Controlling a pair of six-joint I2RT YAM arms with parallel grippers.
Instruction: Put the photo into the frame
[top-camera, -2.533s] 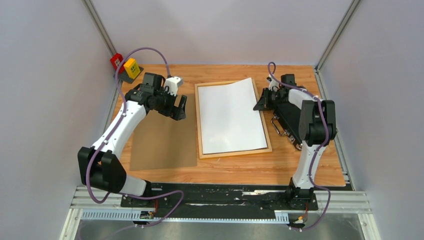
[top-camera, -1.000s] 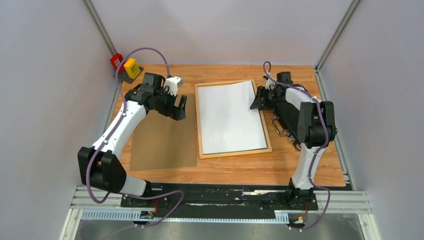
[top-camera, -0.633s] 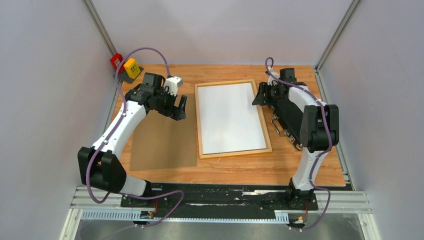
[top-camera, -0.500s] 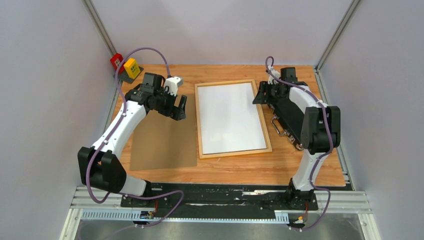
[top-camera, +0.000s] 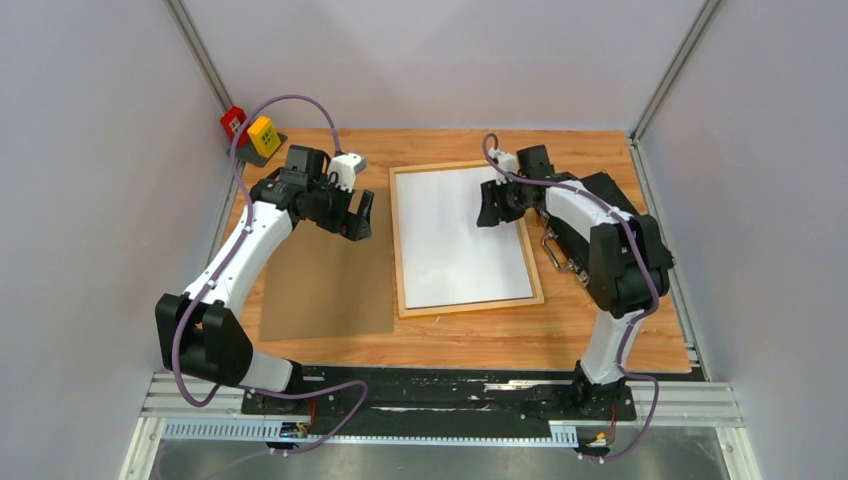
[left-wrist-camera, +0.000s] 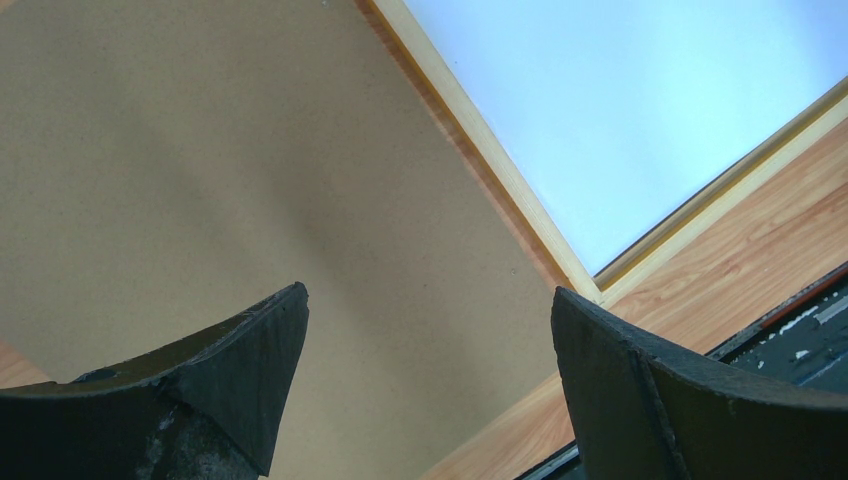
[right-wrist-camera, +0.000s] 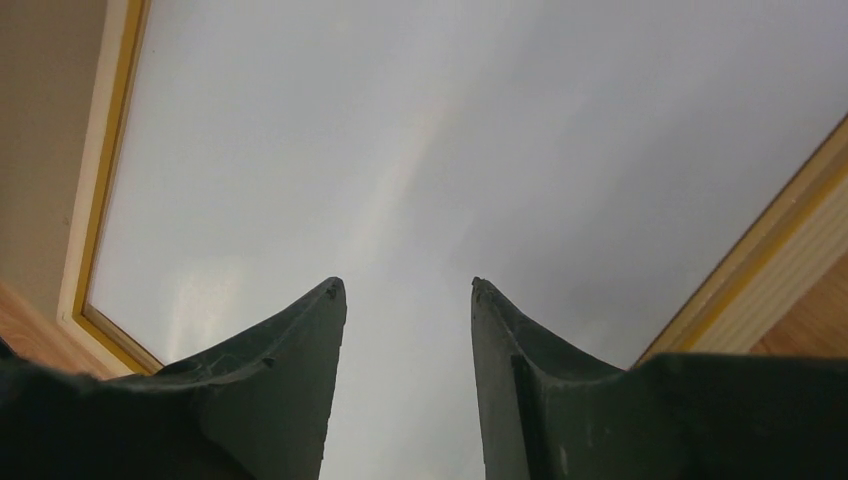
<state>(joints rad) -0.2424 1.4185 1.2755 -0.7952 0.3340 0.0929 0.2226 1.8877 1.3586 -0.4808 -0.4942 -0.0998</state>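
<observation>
So the photo (top-camera: 460, 240) is lying back-up inside the frame (top-camera: 397, 250), my right end effector (top-camera: 492, 215) hovers half open and empty over its far-right part, left end effector (top-camera: 360, 215) wide open holding nothing, and I reckon next up is gently pressing it flat.

This is a robotics lab test cell. Plain pale walls (top-camera: 90, 150) enclose a wooden table (top-camera: 500, 345), two robot arms (top-camera: 240, 250) are bolted to a metal rail (top-camera: 440, 405), and red and yellow toy houses sit in one corner.
</observation>
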